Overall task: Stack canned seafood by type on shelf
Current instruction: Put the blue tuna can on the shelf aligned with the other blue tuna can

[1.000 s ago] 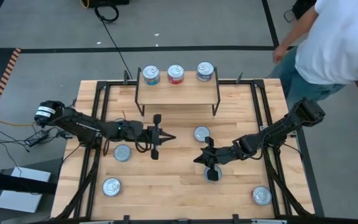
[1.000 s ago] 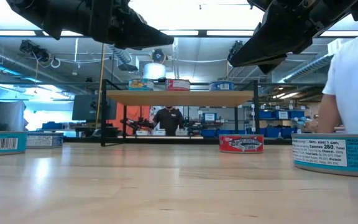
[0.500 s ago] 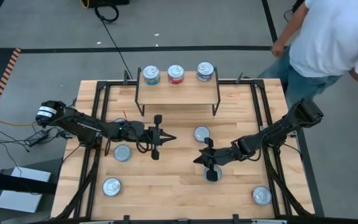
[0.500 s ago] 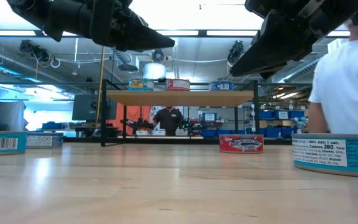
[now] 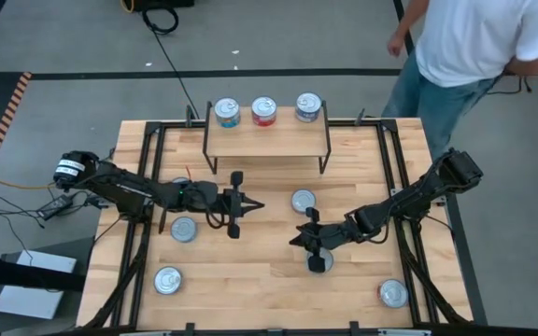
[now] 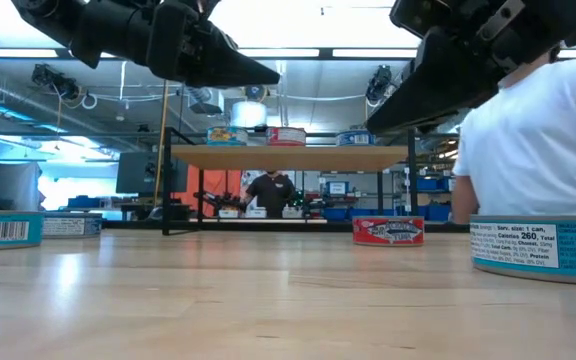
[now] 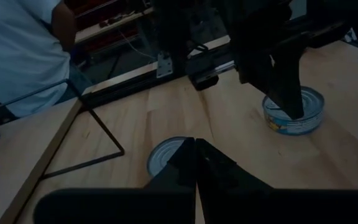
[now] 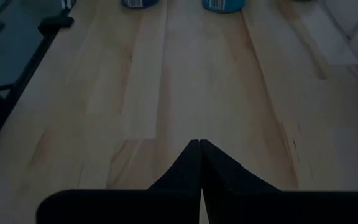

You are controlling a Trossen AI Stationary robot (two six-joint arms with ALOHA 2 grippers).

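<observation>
from above, the shelf (image 5: 267, 138) stands at the far edge of the wooden tabletop (image 5: 260, 280) with three tins (image 5: 263, 111) on it in a row, teal, red and blue, while six loose cans lie on the table: one near the middle (image 5: 303, 201), one under the right arm (image 5: 318, 262), three on the left (image 5: 183, 229) and one at the near right corner (image 5: 393, 294). the left gripper (image 5: 250, 206) hovers mid-table with its fingers pressed together and empty; the right gripper (image 5: 298, 240) hangs just beside the middle can, also pinched together on nothing. a person in a white shirt (image 5: 479, 37) stands off the table's far right corner. at table height, both arms hang above the boards, a red tin (image 6: 388, 231) sits under the shelf line and a teal can (image 6: 538, 250) looms near; the room behind is a workshop with ceiling strip lights and another person at a bench. past the left wrist's joined fingers (image 7: 194, 163) a silver lid (image 7: 166, 155) lies close, a blue-labelled tin (image 7: 293, 112) beyond. the right wrist sees bare planks and two blue-labelled tins at the edge. to do this step well, i judge a gripper must first spread wide, centre over one can, grip its sides squarely, and match its label colour to the tin already shelved
</observation>
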